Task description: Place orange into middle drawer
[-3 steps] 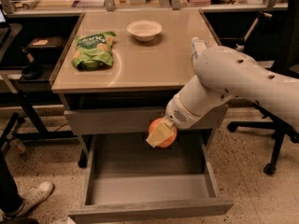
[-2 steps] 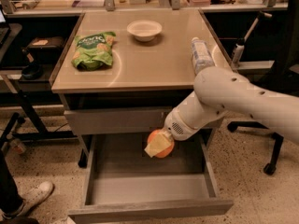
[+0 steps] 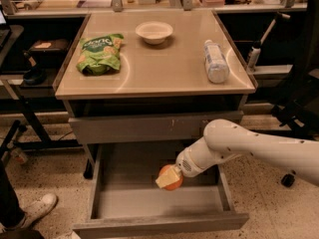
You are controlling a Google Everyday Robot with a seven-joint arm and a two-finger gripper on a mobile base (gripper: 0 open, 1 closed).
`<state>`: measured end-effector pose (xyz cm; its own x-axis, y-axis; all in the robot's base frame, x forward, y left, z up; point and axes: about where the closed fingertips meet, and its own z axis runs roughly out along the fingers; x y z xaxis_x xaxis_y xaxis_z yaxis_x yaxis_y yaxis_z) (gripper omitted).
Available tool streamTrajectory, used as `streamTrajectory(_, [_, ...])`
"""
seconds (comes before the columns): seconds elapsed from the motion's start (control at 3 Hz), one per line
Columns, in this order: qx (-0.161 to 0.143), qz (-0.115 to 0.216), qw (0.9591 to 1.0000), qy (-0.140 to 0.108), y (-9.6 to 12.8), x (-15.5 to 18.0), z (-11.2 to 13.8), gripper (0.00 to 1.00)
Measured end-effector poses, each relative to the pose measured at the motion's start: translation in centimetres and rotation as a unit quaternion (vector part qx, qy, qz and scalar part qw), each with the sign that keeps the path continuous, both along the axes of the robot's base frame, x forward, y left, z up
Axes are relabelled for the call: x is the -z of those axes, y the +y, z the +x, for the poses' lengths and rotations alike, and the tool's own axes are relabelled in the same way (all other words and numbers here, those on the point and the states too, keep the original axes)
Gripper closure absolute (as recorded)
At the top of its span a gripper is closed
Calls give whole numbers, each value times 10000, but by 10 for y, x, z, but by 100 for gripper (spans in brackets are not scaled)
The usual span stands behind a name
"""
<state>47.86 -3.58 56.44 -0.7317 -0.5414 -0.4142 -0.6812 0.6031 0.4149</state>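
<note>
Your gripper (image 3: pixel 166 179), fingers closed round the orange (image 3: pixel 174 185), sits low inside the open middle drawer (image 3: pixel 124 203), near centre. The arm enters from 3 o'clock. Floor contact: cannot tell.

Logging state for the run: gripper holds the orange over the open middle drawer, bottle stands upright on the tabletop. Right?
No. The camera view shows the bottle lying on its side on the tabletop, not upright. The rest holds: the gripper holds the orange over the open middle drawer.
</note>
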Motion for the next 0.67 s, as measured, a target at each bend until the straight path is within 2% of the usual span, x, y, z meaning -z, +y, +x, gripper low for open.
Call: streamTrajectory(0.67, [46, 28, 9999, 90, 4, 9, -3, 100])
